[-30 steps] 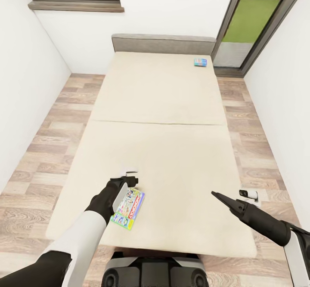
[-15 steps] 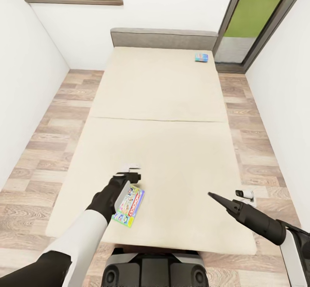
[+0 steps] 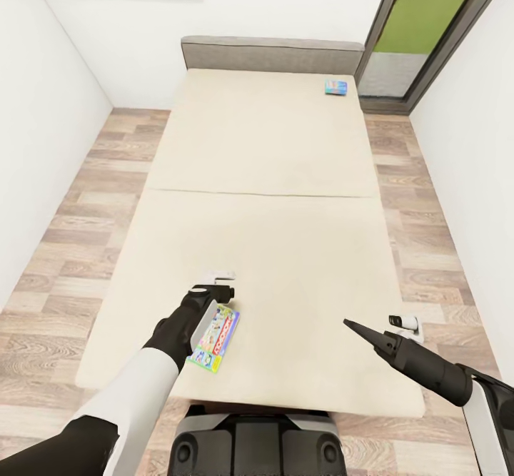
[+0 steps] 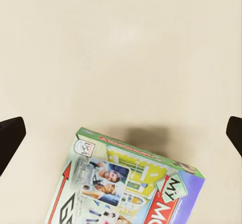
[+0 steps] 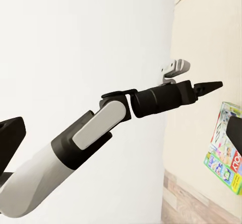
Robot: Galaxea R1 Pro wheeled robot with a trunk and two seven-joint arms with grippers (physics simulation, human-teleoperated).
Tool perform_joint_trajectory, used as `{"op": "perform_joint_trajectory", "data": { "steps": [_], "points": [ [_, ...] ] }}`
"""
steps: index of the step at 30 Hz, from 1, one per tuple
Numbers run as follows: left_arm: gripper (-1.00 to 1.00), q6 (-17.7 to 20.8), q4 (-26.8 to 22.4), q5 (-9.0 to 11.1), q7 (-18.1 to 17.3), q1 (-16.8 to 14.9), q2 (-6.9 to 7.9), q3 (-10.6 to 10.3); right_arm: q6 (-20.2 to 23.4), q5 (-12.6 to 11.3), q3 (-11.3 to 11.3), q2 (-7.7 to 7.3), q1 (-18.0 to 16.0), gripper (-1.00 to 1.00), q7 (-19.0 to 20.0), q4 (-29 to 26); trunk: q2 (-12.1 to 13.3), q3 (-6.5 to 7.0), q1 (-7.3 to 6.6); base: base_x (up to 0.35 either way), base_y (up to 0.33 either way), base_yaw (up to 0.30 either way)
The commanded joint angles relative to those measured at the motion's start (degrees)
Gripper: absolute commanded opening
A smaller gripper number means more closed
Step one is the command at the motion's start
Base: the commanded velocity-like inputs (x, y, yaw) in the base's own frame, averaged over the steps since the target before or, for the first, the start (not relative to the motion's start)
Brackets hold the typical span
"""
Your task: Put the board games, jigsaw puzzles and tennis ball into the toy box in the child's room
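On the cream bed [image 3: 264,176], a yellow-green-red board game [image 3: 214,338] lies near the foot end. My left gripper [image 3: 218,285] hovers right over the game's far end, jaws open. In the left wrist view its dark fingertips [image 4: 10,138] stand wide apart at both sides, and the game box [image 4: 126,183] sits between them untouched. A smaller blue board game [image 3: 335,87] rests by the headboard at the far right corner. My right gripper [image 3: 355,327] hangs over the bed's right foot corner; its fingers [image 5: 10,141] are spread with nothing in them. The right wrist view also catches the game box [image 5: 227,148].
White walls close in on both sides. Narrow strips of wood floor [image 3: 64,247] run along the bed's left and right. A grey headboard [image 3: 271,53] stands at the far end, with a glass door [image 3: 407,26] to its right. My base [image 3: 250,447] is at the bed's foot.
The whole picture has shifted a little, so the camera has moved. Both arms and the near board game keep their places relative to one another.
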Motion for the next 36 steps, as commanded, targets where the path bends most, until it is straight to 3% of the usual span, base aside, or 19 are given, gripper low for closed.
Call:
{"op": "perform_joint_trajectory", "data": {
  "steps": [1, 36],
  "points": [
    [1.00, 0.2, -0.1, 0.5, 0.5, 0.0, 0.00, -0.1, 0.3, -0.1, 0.0, 0.00, 0.0, 1.00, 0.1, 0.0, -0.1, -0.16, 0.03, 0.000, 0.000, 0.000],
    [1.00, -0.2, -0.1, 0.3, 0.5, 0.0, 0.00, -0.3, 0.2, -0.1, 0.1, 0.02, 0.0, 1.00, 0.2, 0.1, -0.1, -3.47, 0.03, 0.000, 0.000, 0.000]
  ]
}}
